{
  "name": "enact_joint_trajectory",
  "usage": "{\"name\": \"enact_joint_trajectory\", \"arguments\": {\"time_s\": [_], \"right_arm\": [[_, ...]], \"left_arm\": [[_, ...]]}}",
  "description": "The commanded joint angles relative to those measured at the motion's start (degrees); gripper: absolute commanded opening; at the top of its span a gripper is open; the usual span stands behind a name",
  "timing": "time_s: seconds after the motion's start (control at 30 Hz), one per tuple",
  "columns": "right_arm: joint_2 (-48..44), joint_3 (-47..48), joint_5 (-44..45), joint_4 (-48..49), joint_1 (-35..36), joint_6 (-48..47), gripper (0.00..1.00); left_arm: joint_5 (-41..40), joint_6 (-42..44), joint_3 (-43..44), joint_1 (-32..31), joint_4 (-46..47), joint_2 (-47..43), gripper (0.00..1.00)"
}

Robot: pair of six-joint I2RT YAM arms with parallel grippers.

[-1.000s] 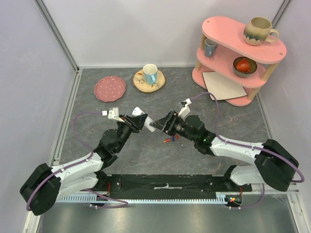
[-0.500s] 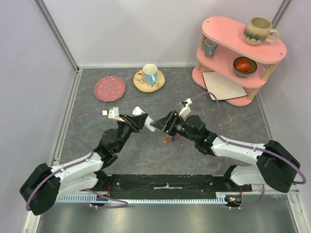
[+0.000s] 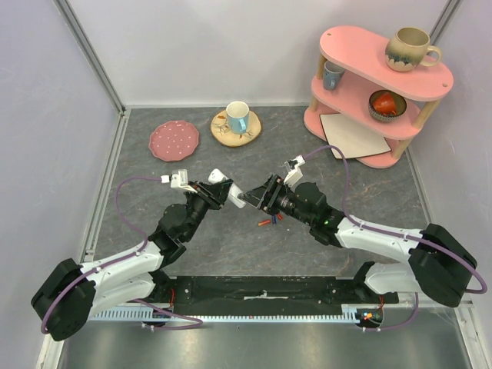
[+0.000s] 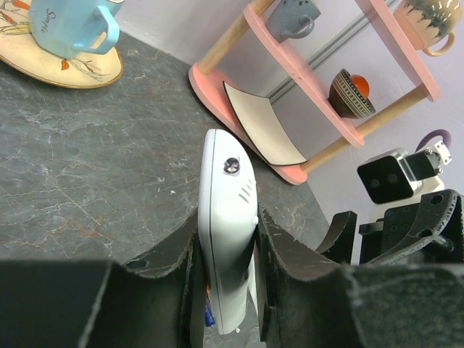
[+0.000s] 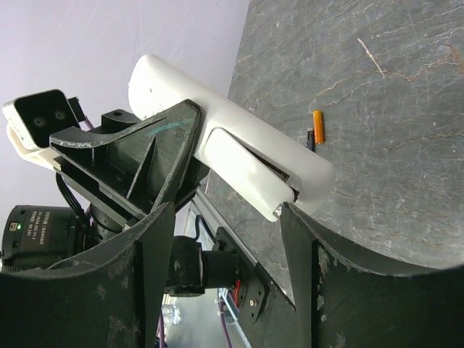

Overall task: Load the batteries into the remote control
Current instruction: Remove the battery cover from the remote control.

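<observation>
- Tabletop (image 3: pixel 369 207): dark grey, marbled.
- Plate (image 3: pixel 174 141): pink, dotted, lying flat at rear left.
- Saucer (image 3: pixel 252 127): round, cream, leaf pattern, just right of the plate.
- Mug (image 3: pixel 237 117): light blue, standing on the saucer.
- Shelf (image 3: pixel 354 44): pink, three tiers on wooden posts, rear right.
  - Top tier: beige mug (image 3: pixel 411 48).
  - Middle tier: grey-blue cup (image 3: pixel 333 74) at left; dark bowl (image 3: pixel 384 104) with something red inside at right.
  - Bottom tier: white square mat (image 3: pixel 354 134).

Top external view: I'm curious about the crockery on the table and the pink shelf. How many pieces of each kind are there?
Mugs: 3
Plates: 2
Bowls: 1
Total: 6
</observation>
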Motion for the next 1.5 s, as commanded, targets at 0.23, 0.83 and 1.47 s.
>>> {"name": "enact_joint_trajectory", "arguments": {"time_s": [0.23, 0.83, 1.47], "right_arm": [[-1.9, 0.9, 0.3, 2.5, 0.1, -0.4, 0.67], [-3.5, 1.1, 1.2, 0.5, 0.0, -1.2, 0.67], [-4.3, 0.6, 1.5, -1.0, 0.0, -1.9, 0.67]], "left_arm": [[0.6, -1.4, 1.6, -0.9, 0.1, -1.2, 0.02], [3.1, -2.1, 4.2, -0.8, -7.3, -2.4, 0.02], [3.6, -1.8, 6.3, -0.7, -12.1, -2.7, 0.02]]}}
